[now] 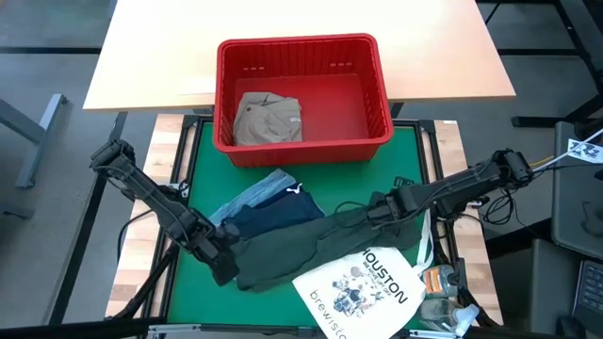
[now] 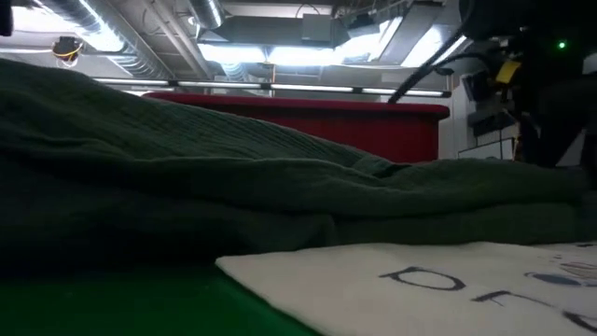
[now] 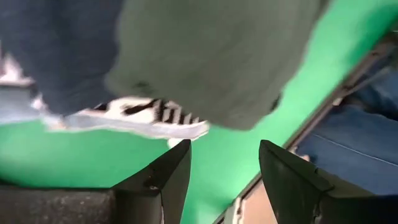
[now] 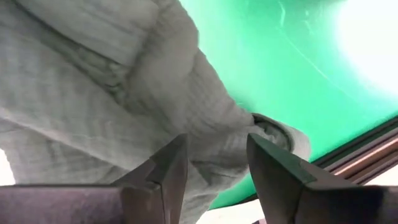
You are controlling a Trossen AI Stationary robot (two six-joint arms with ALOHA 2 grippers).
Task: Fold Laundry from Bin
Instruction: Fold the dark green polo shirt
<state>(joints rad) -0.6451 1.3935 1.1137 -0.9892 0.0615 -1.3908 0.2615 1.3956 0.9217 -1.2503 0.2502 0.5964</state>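
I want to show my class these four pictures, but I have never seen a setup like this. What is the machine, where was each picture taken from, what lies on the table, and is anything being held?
The machine is a robot with two dark jointed arms, each ending in a two-finger gripper. One picture looks straight down on the table, one looks level across it, and two come from cameras on the arms' wrists.

From above you see a red bin holding a khaki garment. On the green mat lie a light blue denim piece, a navy garment, a dark green garment and a white tote bag.

The left gripper is open over the mat beside the dark green garment's edge, holding nothing. The right gripper is open at the same garment's other end, its fingers either side of a fold but not closed on it.
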